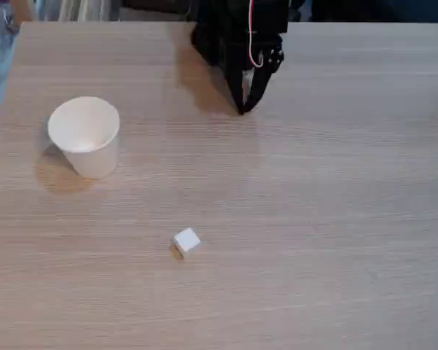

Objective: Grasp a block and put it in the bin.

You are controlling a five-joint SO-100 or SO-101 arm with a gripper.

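Observation:
A tiny white block (186,240) lies on the wooden table, toward the front and a little left of centre. The bin (85,135), a white paper cup, stands upright at the left with its round rim open toward the camera. My black gripper (243,108) hangs down at the back centre, its tips meeting in a point close to the tabletop. The fingers look shut with nothing between them. The gripper is well behind the block and far to the right of the bin.
The light wooden table (335,219) spans the whole view. The arm's dark body (237,29), with a pink wire on it, stands at the back edge. A blue strip runs along the left edge.

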